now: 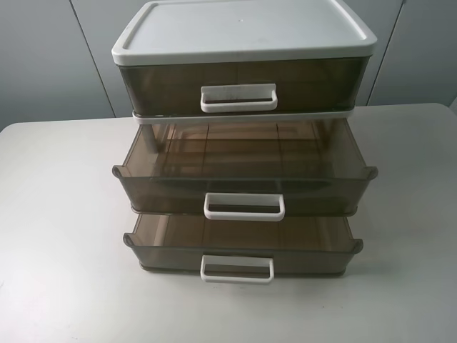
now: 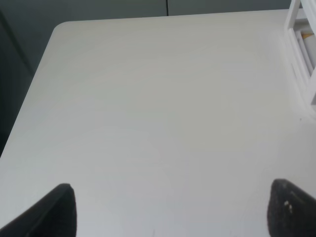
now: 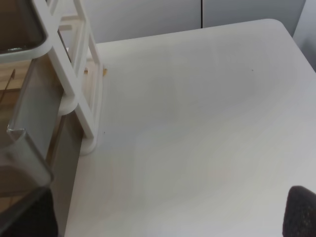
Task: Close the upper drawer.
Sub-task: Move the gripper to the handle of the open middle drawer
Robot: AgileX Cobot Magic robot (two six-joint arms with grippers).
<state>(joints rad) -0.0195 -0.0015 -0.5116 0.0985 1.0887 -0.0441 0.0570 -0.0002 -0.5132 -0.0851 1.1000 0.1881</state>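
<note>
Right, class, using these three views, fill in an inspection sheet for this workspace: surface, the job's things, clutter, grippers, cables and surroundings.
Surface: white table, matt, rounded corners.
Job's things: the upper drawer, middle tier of the white-framed unit, is pulled out and looks empty; its white loop handle faces the high camera. The bottom drawer is also pulled out; the top-tier drawer is shut.
Clutter: nothing seen.
Grippers: left gripper and right gripper are both open, holding nothing, above the table beside the unit; neither shows in the high view.
Cables: nothing seen.
Surroundings: grey panelled wall behind the table.
</note>
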